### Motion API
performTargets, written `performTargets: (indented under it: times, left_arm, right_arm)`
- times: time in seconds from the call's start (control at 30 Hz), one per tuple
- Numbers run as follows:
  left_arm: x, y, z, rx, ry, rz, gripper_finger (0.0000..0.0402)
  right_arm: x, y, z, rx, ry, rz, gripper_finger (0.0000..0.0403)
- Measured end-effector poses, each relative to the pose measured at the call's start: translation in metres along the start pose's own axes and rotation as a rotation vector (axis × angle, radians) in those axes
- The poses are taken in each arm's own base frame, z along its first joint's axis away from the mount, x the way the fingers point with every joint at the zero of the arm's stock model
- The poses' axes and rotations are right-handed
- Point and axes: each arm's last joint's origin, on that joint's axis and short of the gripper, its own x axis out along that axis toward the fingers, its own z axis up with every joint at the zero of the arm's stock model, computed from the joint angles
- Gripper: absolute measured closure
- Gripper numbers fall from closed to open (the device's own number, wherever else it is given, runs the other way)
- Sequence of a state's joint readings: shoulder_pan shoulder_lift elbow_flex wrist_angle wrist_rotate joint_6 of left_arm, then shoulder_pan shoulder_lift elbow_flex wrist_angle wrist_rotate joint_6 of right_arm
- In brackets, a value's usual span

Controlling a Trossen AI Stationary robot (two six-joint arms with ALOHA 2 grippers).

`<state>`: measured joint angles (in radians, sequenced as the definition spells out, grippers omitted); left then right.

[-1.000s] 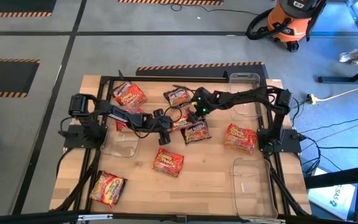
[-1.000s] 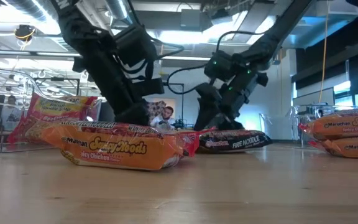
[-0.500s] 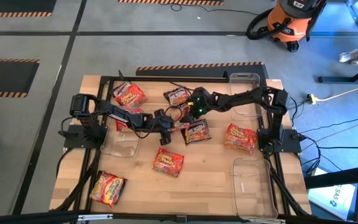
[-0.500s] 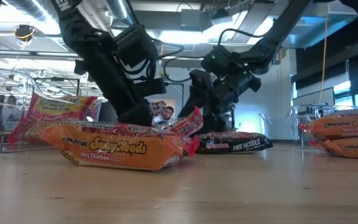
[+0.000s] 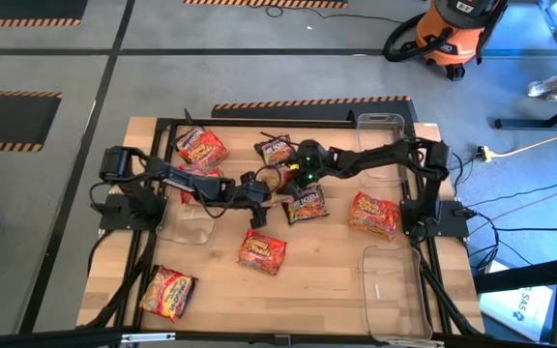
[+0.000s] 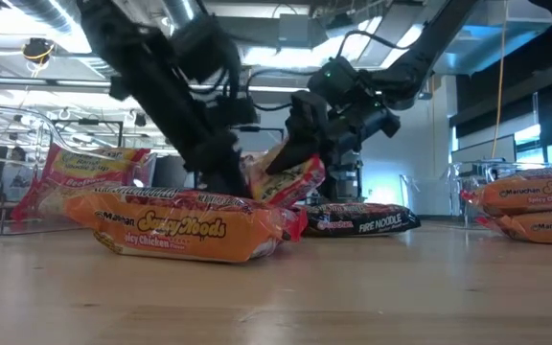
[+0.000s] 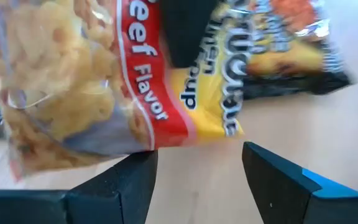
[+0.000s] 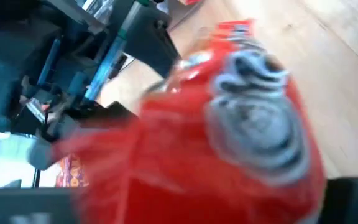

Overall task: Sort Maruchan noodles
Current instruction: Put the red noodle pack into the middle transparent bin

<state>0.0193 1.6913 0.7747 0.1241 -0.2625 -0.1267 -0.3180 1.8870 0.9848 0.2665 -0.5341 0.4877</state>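
Red beef-flavor packet (image 6: 290, 180) pinched in right gripper (image 6: 300, 158), raised off table, left gripper (image 7: 197, 165) open beside

Right claw (image 6: 290, 158): a second ago low over the middle of the surface, fingers spread, above the dark packet. Now closed in on a red-and-yellow beef packet (image 6: 286, 177), which is raised and tilted clear of the surface; half a second ago only one edge of it was lifted.

Left claw (image 5: 256, 196): shifted slightly toward the middle of the surface, just beside the lifted packet. Left arm in the low view leans further over than before.
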Motion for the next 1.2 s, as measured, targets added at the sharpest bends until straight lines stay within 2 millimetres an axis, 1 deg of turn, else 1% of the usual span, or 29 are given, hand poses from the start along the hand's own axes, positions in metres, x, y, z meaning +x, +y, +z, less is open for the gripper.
performTargets:
  times: [0.1, 0.13, 0.23, 0.37, 0.47, 0.53, 0.67, 0.73, 0.83, 0.93, 1.0, 1.07, 1.2]
  left_arm:
    - [-0.02, -0.006, 0.006, 0.021, -0.009, -0.021, 0.0172]
    - [-0.028, -0.008, 0.009, 0.025, -0.021, -0.03, 0.0172]
    - [-0.053, -0.011, 0.016, 0.035, -0.06, -0.058, 0.0172]
    - [-0.086, -0.011, 0.027, 0.03, -0.139, -0.091, 0.0172]
    - [-0.104, -0.009, 0.032, 0.017, -0.201, -0.107, 0.0172]
    - [-0.109, -0.009, 0.038, -0.008, -0.259, -0.117, 0.0172]
    - [-0.113, -0.009, 0.042, -0.061, -0.295, -0.153, 0.0167]
    - [-0.112, -0.009, 0.044, -0.087, -0.309, -0.194, 0.0156]
    - [-0.107, -0.01, 0.045, -0.119, -0.311, -0.237, 0.0133]
    - [-0.099, -0.012, 0.047, -0.121, -0.316, -0.269, 0.0114]
    - [-0.093, -0.014, 0.044, -0.115, -0.294, -0.28, 0.0109]
    - [-0.086, -0.018, 0.045, -0.116, -0.309, -0.289, 0.0107]
    - [-0.074, -0.021, 0.041, -0.107, -0.272, -0.294, 0.0107]
  right_arm:
    - [-0.008, 0.007, 0.003, -0.049, 0.009, -0.001, 0.0312]
    - [-0.012, 0.01, 0.003, -0.067, 0.018, -0.01, 0.0317]
    - [-0.023, 0.023, 0.005, -0.139, 0.019, -0.047, 0.0317]
    - [-0.034, 0.046, 0.0, -0.237, 0.04, -0.107, 0.0314]
    - [-0.035, 0.065, -0.008, -0.318, 0.061, -0.125, 0.0293]
    - [-0.033, 0.078, -0.015, -0.366, 0.077, -0.124, 0.029]
    - [-0.025, 0.098, -0.028, -0.446, 0.081, -0.128, 0.0307]
    - [-0.021, 0.106, -0.033, -0.48, 0.084, -0.133, 0.0315]
    - [-0.018, 0.115, -0.04, -0.519, 0.08, -0.154, 0.0314]
    - [-0.017, 0.119, -0.042, -0.534, 0.065, -0.153, 0.03]
    - [-0.016, 0.122, -0.042, -0.542, 0.056, -0.143, 0.0297]
    - [-0.015, 0.124, -0.042, -0.545, 0.047, -0.133, 0.03]
    - [-0.015, 0.126, -0.041, -0.553, 0.037, -0.101, 0.0311]
